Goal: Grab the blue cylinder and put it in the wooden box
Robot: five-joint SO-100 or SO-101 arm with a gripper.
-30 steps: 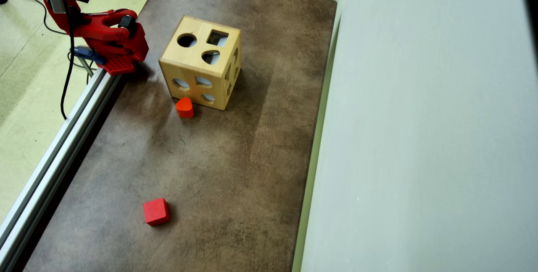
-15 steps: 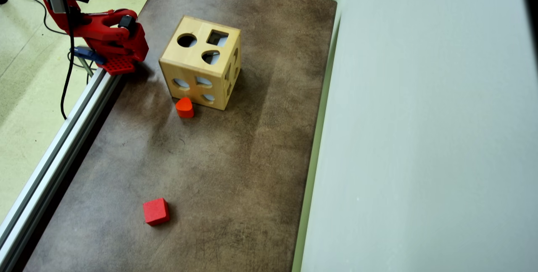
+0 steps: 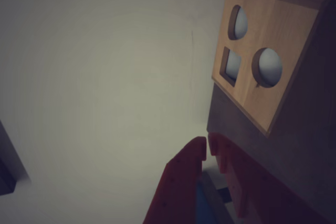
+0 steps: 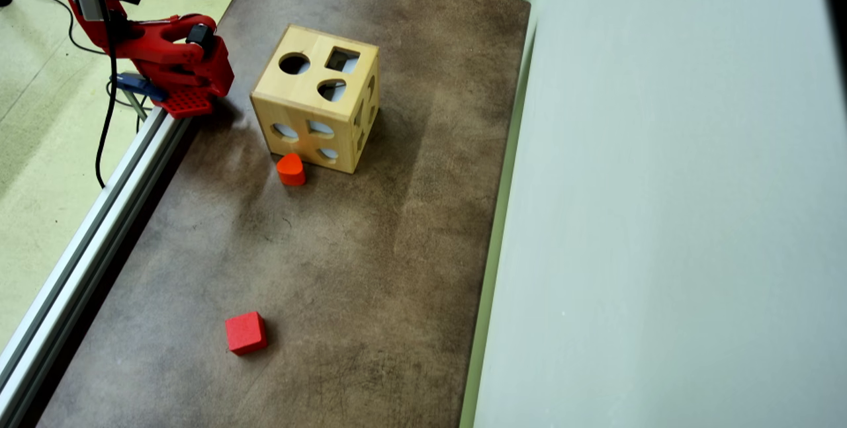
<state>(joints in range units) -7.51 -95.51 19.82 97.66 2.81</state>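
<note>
Tool (image 3: 206, 147) fingertips are pressed together, nothing between them, the box (image 4: 317, 104) just beside on the counter (image 4: 370, 269). Cylinder isn't visible in either view (only a red cube (image 4: 245, 333) and an orange block (image 4: 290, 169) lie out).

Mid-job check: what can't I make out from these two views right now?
Blue cylinder: visible in neither view; possibly inside the wooden box, whose walls hide its interior.
Blue patch below the closed jaws, wrist view: dim, cut by the bottom edge, unidentifiable.
Arm, overhead view: cropped by the top-left corner.
</note>
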